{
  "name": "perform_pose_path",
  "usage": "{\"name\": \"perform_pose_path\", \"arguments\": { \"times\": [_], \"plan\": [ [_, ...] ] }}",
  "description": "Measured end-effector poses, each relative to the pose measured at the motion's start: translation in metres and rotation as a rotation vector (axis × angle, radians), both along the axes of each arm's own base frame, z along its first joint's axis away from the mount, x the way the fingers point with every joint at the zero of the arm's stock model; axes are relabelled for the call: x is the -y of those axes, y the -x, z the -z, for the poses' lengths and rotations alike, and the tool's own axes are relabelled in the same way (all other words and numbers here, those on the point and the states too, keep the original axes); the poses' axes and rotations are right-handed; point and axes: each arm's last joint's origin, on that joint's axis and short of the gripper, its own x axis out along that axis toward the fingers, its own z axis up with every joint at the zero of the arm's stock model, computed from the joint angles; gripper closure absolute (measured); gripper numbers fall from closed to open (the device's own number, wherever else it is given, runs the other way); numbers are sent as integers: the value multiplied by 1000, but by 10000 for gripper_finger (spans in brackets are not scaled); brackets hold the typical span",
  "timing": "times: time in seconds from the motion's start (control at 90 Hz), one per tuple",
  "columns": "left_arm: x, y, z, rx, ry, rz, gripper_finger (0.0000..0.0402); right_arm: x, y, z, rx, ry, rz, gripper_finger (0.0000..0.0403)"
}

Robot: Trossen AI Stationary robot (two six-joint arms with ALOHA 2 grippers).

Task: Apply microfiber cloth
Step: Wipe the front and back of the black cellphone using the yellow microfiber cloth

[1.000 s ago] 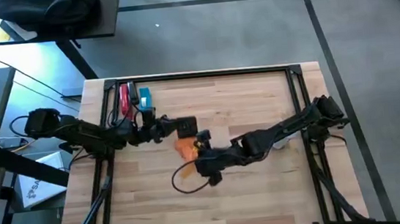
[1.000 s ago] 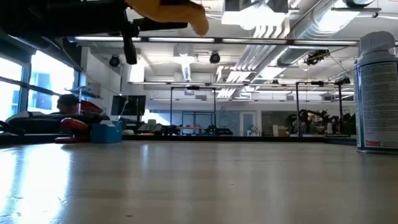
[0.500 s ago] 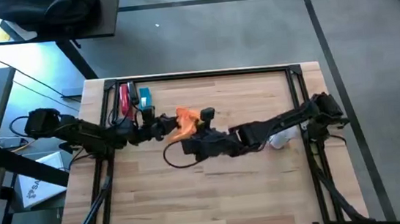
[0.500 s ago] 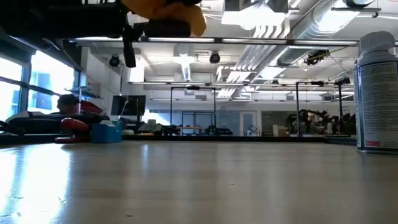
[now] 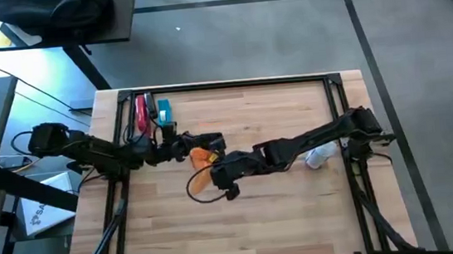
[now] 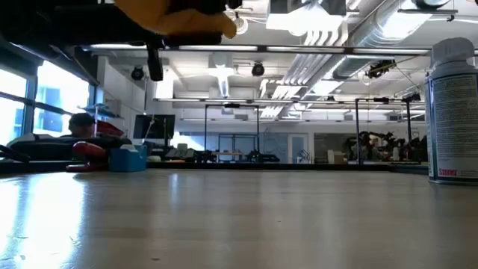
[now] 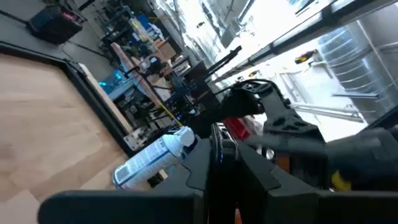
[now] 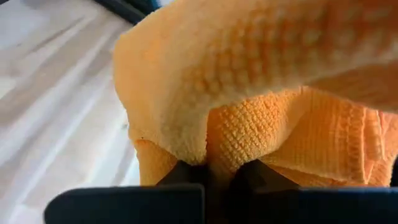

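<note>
Above the middle of the wooden table (image 5: 302, 220), the two dark arms meet, and the reason for the meeting looks plain: one holds a thing up so the other can wipe it. The right gripper (image 5: 217, 174) reaches in from the right side with the microfiber cloth (image 5: 203, 157), a bright orange bundle, pinched between its closed fingers; in its own wrist camera the waffle-textured fabric (image 8: 249, 93) fills nearly everything, bunched and folded over the fingertips. The left gripper (image 5: 188, 143) comes from the left and holds a flat black object (image 5: 209, 141), probably a phone, raised clear of the wood; its fingers appear shut on it, seen as two dark prongs close together in the left wrist camera. The cloth lies just beside that black object, perhaps touching its lower edge (from overhead I cannot tell for certain). Holding both things in the air keeps the surface reachable for wiping, I judge. From table height only the orange cloth (image 6: 175, 15) and dark arm parts show along the top. A white spray can (image 5: 321, 157) stands upright near the right edge, out of the way, and small red and blue items (image 5: 150, 111) sit at the far left corner.
</note>
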Motion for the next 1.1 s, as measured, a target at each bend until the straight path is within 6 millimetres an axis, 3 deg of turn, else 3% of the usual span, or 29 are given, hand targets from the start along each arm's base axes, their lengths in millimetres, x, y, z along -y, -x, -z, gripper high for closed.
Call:
{"name": "perform_pose_path", "arguments": {
  "times": [0.256,0.444,0.544,0.778,1.1],
  "plan": [
    [-2,0,0,1,12,-50,375,5,4,-10,75,219,339,402],
    [-2,0,0,2,18,-46,376,8,6,-23,119,299,466,402],
    [-2,0,1,-6,23,-41,376,8,4,-23,120,263,422,402],
    [0,0,1,-12,21,-5,376,2,1,-17,69,90,131,402],
    [-1,0,1,-7,40,-29,376,-18,10,-5,-44,-179,74,402]
  ]
}}
